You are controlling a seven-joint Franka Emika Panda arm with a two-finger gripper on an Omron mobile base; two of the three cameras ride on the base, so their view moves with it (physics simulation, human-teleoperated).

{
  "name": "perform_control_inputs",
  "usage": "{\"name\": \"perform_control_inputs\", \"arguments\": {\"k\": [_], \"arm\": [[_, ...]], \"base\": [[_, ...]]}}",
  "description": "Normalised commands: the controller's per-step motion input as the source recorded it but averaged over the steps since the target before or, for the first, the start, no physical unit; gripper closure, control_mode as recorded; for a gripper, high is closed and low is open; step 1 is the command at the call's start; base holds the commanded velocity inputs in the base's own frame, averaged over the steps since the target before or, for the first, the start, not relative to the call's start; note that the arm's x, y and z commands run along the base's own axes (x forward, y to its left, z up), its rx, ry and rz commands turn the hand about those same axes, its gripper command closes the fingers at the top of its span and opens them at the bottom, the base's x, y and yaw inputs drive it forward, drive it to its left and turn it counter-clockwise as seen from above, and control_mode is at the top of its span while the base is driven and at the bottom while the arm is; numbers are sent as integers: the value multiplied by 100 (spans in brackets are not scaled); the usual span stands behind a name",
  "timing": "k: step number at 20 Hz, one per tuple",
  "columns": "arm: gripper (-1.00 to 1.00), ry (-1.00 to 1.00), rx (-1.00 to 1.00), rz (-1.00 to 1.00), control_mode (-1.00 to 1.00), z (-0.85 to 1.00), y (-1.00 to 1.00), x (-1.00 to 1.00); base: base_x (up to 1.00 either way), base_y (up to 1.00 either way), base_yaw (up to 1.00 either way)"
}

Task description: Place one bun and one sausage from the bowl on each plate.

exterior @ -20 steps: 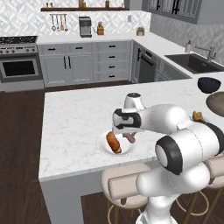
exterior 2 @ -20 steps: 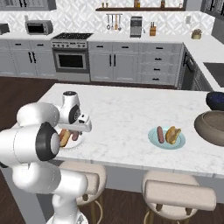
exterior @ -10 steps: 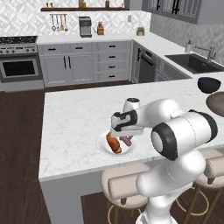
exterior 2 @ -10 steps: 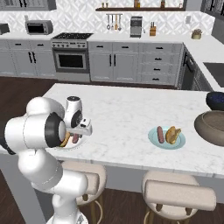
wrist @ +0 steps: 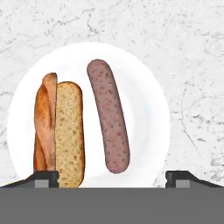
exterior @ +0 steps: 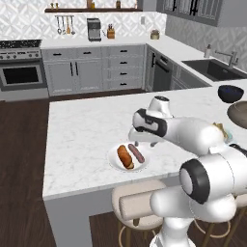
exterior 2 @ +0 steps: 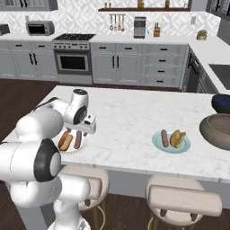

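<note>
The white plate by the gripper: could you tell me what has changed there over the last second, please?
The gripper has opened and let go of the sausage, which now lies free on the white plate beside the bun. The arm shifted only slightly above the plate. The pale blue plate with its bun and sausage, and the stone bowl, stayed as they were.

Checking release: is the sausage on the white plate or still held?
On the round white plate: brown sausage lies flat, fingers apart.

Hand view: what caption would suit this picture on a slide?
Open gripper above a white plate holding a bun and a sausage.
</note>
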Motion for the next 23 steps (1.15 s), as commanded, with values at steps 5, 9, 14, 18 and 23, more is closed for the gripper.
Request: {"name": "perform_control_inputs", "arguments": {"k": [5,9,14,18,23], "arm": [[-100,0,2,-4,-100,100,-73,-100],[-100,3,-5,-7,-100,94,-94,-100],[-100,2,-19,-9,-100,44,-98,-98],[-100,-1,-31,-10,-100,5,-92,-72],[-100,-3,-28,-7,-100,0,-84,-57]], "base": [[0,0,0],[0,0,0],[0,0,0],[0,0,0],[0,0,0]]}}
